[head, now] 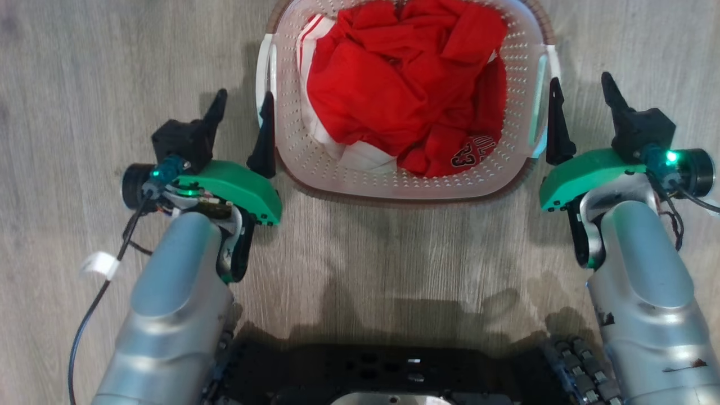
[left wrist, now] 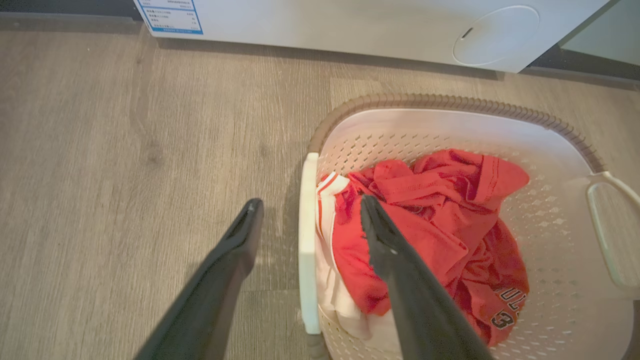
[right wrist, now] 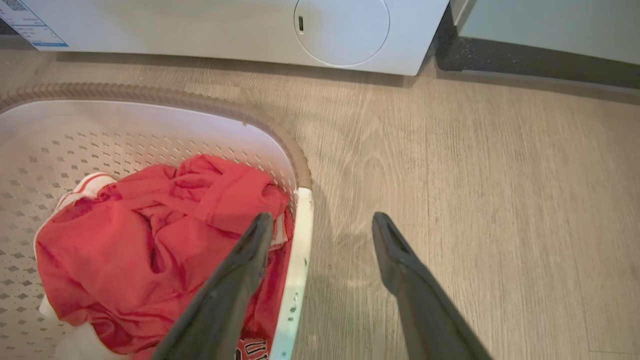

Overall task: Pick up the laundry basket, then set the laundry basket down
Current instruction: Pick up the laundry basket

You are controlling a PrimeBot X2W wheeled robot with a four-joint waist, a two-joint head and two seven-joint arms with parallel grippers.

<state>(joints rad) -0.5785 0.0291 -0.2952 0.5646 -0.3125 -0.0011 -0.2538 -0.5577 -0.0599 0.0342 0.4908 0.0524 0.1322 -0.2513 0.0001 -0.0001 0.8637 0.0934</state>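
The laundry basket (head: pixel 394 188) stands on the wood floor ahead of me, white and perforated, with a brown rim band and a crumpled red-and-white jersey (head: pixel 405 84) inside. My left gripper (head: pixel 246 95) is open and close to the basket's left handle (left wrist: pixel 307 240), but not yet around it. On the other side my right gripper (head: pixel 580 79) is open the same way near the right handle (right wrist: pixel 300 250). Neither pair of fingers presses on a handle. The basket (left wrist: pixel 450 125) (right wrist: pixel 125 125) and jersey (left wrist: pixel 425 225) (right wrist: pixel 150 240) also fill much of both wrist views.
A white washing machine (left wrist: pixel 350 25) (right wrist: pixel 200 25) stands just beyond the basket, with a round cover (right wrist: pixel 341 30) low on its front. My dark base (head: pixel 382 371) lies at the bottom of the head view. Bare floor spreads left and right of the basket.
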